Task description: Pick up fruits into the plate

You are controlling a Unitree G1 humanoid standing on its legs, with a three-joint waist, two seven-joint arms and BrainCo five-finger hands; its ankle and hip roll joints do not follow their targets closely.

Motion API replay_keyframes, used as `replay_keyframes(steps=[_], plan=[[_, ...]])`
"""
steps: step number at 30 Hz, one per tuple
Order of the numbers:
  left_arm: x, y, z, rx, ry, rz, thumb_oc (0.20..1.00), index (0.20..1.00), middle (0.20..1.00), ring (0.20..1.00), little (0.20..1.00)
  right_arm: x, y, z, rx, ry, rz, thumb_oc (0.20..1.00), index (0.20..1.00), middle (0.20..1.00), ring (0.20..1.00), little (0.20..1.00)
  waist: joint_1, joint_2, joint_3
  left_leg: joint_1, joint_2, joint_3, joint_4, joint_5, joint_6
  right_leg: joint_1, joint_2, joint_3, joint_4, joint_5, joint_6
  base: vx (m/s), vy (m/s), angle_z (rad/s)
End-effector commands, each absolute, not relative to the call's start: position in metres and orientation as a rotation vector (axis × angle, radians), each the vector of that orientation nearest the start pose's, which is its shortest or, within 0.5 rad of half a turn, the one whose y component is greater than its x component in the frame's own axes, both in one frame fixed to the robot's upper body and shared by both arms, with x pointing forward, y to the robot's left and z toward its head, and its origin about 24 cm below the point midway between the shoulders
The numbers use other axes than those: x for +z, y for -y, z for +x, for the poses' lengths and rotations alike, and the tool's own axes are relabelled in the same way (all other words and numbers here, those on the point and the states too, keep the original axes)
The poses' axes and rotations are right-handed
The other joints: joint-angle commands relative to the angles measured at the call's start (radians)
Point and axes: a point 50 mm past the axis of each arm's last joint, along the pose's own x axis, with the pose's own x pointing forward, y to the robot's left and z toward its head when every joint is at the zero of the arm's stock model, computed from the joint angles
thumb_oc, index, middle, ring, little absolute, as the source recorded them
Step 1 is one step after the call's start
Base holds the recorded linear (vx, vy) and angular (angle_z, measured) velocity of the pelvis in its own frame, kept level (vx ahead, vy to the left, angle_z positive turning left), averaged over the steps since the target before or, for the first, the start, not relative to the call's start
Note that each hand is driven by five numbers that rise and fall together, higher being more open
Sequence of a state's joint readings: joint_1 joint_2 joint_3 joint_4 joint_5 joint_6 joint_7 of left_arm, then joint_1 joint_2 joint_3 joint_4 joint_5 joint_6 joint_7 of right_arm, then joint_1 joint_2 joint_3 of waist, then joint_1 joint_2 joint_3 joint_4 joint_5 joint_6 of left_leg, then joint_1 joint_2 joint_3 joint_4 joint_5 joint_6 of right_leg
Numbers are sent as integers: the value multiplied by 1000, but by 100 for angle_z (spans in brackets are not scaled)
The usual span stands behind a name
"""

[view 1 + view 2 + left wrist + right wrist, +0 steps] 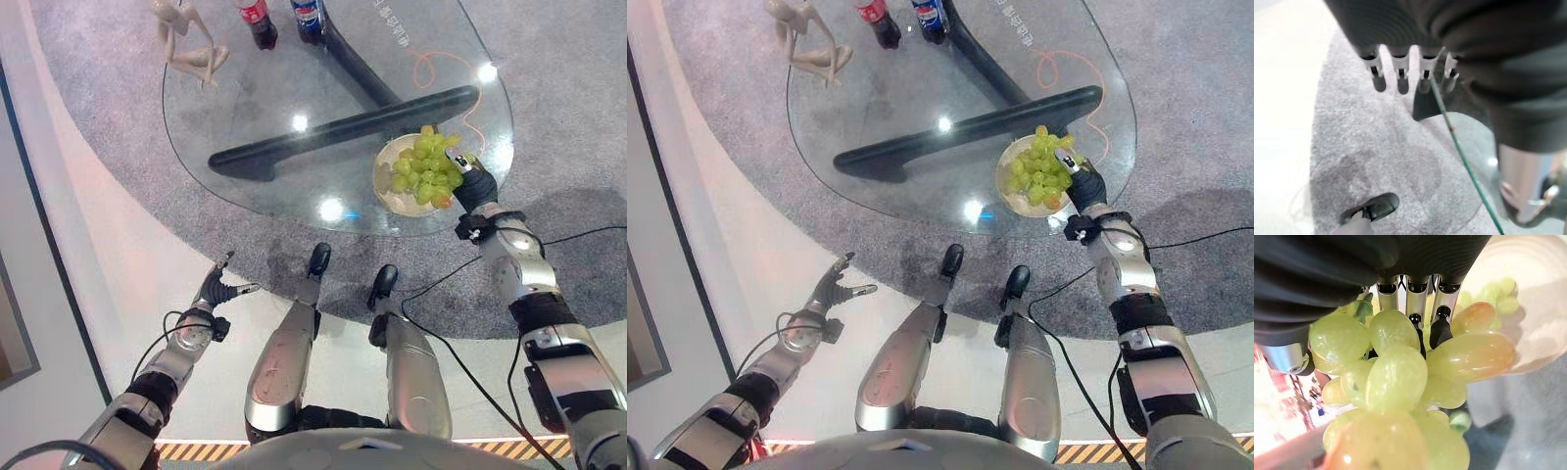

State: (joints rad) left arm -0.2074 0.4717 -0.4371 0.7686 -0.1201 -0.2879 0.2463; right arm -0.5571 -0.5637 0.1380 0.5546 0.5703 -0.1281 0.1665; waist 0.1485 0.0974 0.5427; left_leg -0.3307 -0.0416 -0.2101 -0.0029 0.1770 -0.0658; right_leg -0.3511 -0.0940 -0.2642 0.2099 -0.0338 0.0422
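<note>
Held up above the pale plate [384, 182] near the right edge of the round glass table [255, 117], the bunch of green grapes [425, 166] hangs, with a few grapes tinged orange on the side nearest the robot. The right hand [474, 186] reaches in over the plate's near right rim and is in the bunch: in the right wrist view its fingers [1441, 323] run down among the grapes [1396, 377], dark tips tucked between them, and the thumb lies off to one side against the cluster. The fingers look curled round the grapes, so the hand grips the bunch and holds it up above the plate [1528, 293].

The left hand [217, 290] hangs low on the robot's left, well apart from the table, over the pale floor beside the grey carpet [118, 88]. Its fingers [1400, 73] are straight and spread, thumb apart, holding nothing.

At the far edge of the table stand 2 dark bottles, 1 with a red label [257, 20] and 1 with a blue label [308, 16], just beside each other. To their left sits a pale figurine [188, 41]. Under the glass a dark bar of the table's base [343, 127] runs across, and a thin orange cord [431, 69] loops near the plate.
</note>
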Motion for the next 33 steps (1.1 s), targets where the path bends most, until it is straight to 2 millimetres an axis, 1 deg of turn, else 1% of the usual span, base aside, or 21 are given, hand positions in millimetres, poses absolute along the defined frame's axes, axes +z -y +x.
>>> replay_keyframes(steps=[1, 5, 9, 11, 12, 17, 18, 19, 21, 22, 23, 24, 25, 26, 27, 30, 33], plan=[[-40, -220, 256, 10, -260, 482, 1000, 1000, 1000, 1000, 1000, 159, 237, 354, 117, 245, -187, 200, 200, 200, 200, 200, -1, -39, -23, -32, -51, 70, 174, -197, 46, -52, -4, 15, 23, 8, 32, -10, 45, 8], [-37, -216, 260, 3, -246, 475, 1000, 1000, 1000, 1000, 1000, 165, 233, 365, 61, 201, -308, 200, 200, 200, 200, 200, 18, -40, -23, -67, -58, 71, 191, -196, 49, -86, -13, 5, 37, 13, 37, -9, 46, 12], [-35, -211, 263, -4, -234, 475, 1000, 1000, 1000, 1000, 1000, 161, 233, 373, -21, 142, -386, 200, 200, 200, 200, 200, 32, -40, -23, -96, -61, 72, 211, -202, 50, -114, -19, -3, 58, 9, 39, -2, 22, 10], [-33, -207, 266, -10, -224, 472, 1000, 1000, 1000, 1000, 1000, 160, 237, 378, -105, 105, -437, 200, 200, 200, 200, 200, 41, -39, -23, -122, -67, 72, 223, -202, 53, -143, -26, -9, 77, 9, 41, -6, 27, 9], [-32, -204, 267, -18, -218, 470, 1000, 1000, 1000, 1000, 1000, 160, 240, 380, -158, 83, -470, 200, 200, 200, 200, 200, 48, -36, -23, -137, -72, 71, 230, -201, 55, -157, -29, -12, 85, 9, 42, -11, 21, 7], [-30, -196, 269, -46, -201, 475, 1000, 1000, 1000, 1000, 1000, 162, 254, 386, -302, 17, -586, 200, 200, 200, 200, 200, 66, -24, -23, -177, -81, 68, 241, -198, 59, -200, -43, -24, 112, 9, 45, -9, 9, 4], [-30, -195, 270, -53, -195, 477, 1000, 1000, 1000, 1000, 1000, 165, 263, 387, -354, -10, -638, 200, 200, 200, 200, 200, 72, -19, -23, -192, -84, 65, 245, -195, 60, -215, -45, -26, 118, 10, 47, 0, 0, 0], [-30, -193, 270, -57, -192, 479, 1000, 1000, 1000, 1000, 1000, 166, 267, 387, -377, -23, -654, 200, 200, 200, 200, 200, 75, -16, -23, -199, -86, 64, 247, -195, 61, -222, -45, -27, 121, 10, 47, -10, -8, 7], [-29, -193, 269, -61, -188, 479, 1000, 1000, 1000, 1000, 1000, 167, 273, 387, -412, -39, -685, 235, 235, 235, 235, 235, 78, -13, -23, -207, -87, 62, 249, -195, 63, -232, -46, -27, 126, 10, 47, 3, -7, 7], [-29, -192, 269, -65, -186, 481, 1000, 1000, 1000, 1000, 1000, 167, 280, 386, -460, -67, -721, 216, 216, 216, 216, 216, 82, -9, -23, -216, -90, 60, 254, -196, 64, -242, -46, -27, 133, 10, 48, 5, -10, 5], [-29, -192, 269, -65, -185, 481, 1000, 1000, 1000, 1000, 1000, 166, 282, 386, -467, -71, -727, 219, 219, 219, 219, 219, 82, -9, -23, -218, -91, 60, 254, -196, 65, -245, -47, -27, 133, 10, 48, 2, -16, 4], [-28, -192, 269, -68, -182, 482, 1000, 1000, 1000, 1000, 1000, 167, 288, 384, -501, -89, -749, 294, 294, 294, 294, 294, 83, -7, -23, -224, -92, 59, 256, -196, 66, -252, -47, -26, 133, 12, 49, 0, 0, 0], [-28, -191, 269, -71, -179, 483, 1000, 1000, 1000, 1000, 1000, 167, 294, 383, -539, -106, -773, 567, 567, 567, 567, 567, 84, -5, -23, -229, -93, 59, 255, -196, 67, -258, -47, -26, 133, 14, 50, 0, 0, 0], [-29, -191, 268, -72, -178, 482, 1000, 1000, 1000, 1000, 1000, 166, 298, 382, -562, -117, -786, 887, 887, 887, 887, 887, 83, -4, -23, -231, -94, 60, 255, -196, 68, -259, -46, -24, 130, 16, 50, 0, 0, 0], [-29, -191, 268, -72, -177, 481, 1000, 1000, 1000, 1000, 1000, 166, 301, 381, -571, -125, -793, 1000, 1000, 1000, 1000, 1000, 82, -4, -23, -232, -94, 61, 256, -196, 68, -261, -46, -23, 129, 17, 51, 0, 0, 0], [-28, -189, 268, -77, -170, 478, 1000, 1000, 1000, 1000, 1000, 165, 307, 378, -624, -125, -828, 1000, 1000, 1000, 1000, 1000, 80, -1, -23, -236, -95, 62, 258, -199, 69, -266, -45, -19, 126, 20, 53, 0, 0, 0], [-28, -187, 267, -81, -167, 480, 1000, 1000, 1000, 1000, 1000, 166, 308, 377, -646, -111, -839, 1000, 1000, 1000, 1000, 1000, 76, -2, -23, -235, -95, 64, 260, -202, 70, -266, -44, -15, 123, 21, 54, 0, 0, 0]])
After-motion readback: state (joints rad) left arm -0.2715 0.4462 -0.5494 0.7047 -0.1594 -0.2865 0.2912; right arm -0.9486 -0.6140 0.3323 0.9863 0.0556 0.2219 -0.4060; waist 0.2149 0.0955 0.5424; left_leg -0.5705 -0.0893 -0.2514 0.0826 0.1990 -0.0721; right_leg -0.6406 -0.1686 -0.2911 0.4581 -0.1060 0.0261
